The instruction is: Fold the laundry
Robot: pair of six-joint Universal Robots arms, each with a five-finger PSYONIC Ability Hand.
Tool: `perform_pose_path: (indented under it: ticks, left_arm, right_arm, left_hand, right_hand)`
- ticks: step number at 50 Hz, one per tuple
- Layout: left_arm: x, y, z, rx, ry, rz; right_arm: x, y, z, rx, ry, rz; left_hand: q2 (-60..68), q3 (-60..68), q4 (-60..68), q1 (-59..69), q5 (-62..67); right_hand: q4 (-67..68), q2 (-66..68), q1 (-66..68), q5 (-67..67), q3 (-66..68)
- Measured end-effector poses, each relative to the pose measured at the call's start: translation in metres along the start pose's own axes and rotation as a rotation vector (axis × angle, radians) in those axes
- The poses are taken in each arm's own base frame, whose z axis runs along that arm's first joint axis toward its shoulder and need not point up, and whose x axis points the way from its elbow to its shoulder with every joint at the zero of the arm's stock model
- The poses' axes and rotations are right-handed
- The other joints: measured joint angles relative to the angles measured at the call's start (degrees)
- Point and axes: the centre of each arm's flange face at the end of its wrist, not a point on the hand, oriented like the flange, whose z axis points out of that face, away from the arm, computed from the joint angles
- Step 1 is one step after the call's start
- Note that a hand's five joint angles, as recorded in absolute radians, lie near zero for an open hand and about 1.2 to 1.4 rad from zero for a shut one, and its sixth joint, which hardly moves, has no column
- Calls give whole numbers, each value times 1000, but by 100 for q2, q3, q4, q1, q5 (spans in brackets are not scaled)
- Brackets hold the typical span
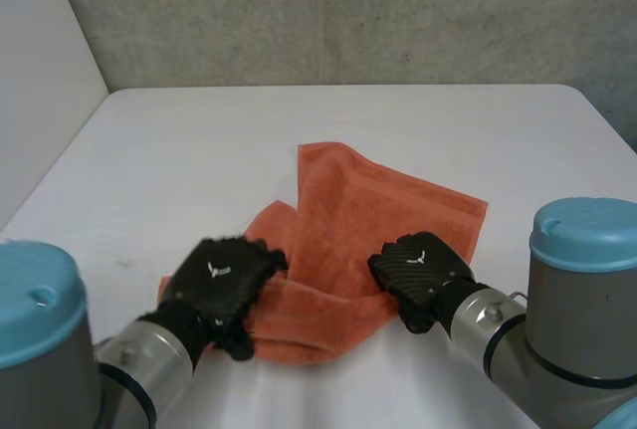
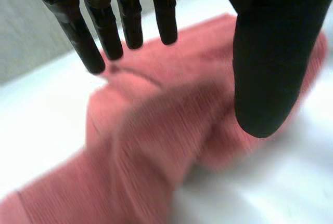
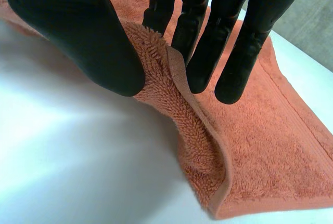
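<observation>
The white surface carries one thing for the task: an orange terry towel. It lies rumpled and partly doubled over itself, with one corner pointing away from the robot and a bunched heap along its near side.

The left arm and the right arm come in from the near side of the towel, one at each end of that heap.

The left hand hovers over the towel's near left part. In its wrist view the fingers are straight and spread well apart from the thumb, with cloth under them and nothing held.

The right hand is at the towel's near right edge. There it has the hemmed edge raised off the surface and nipped between its thumb on one side and its fingers on the other.

What could go wrong, as I judge it:
- **Slipping grip:** the nip takes only a thin strip of hem, so a quick pull could slide the edge out and drop it.
- **One-sided lift:** with only one side gripped, a lift would drag the towel sideways and deepen the bunching instead of laying a clean fold.
- **Pinned cloth:** if the left hand comes down on the heap, it could press the creases into the fold.

No writing can be read. Each hand bears a small white emblem on its back, and the towel shows no label.
</observation>
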Motion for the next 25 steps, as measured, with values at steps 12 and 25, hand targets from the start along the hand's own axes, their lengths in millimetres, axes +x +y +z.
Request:
perform_pose_path:
  ticks: [12,25]
  left_arm:
    - [-30,-72,16,234,-72,-15]
    - [-15,-34,63,-21,104,-36]
  right_arm:
    - [-6,-17,-21,135,-54,-31]
    - [-3,-53,-53,312,-17,-90]
  left_hand:
    - [-834,-831,-817,-829,-866]
    - [-78,-110,-92,-104,-123]
  right_hand:
    - [0,0,0,0,23]
    - [0,0,0,0,26]
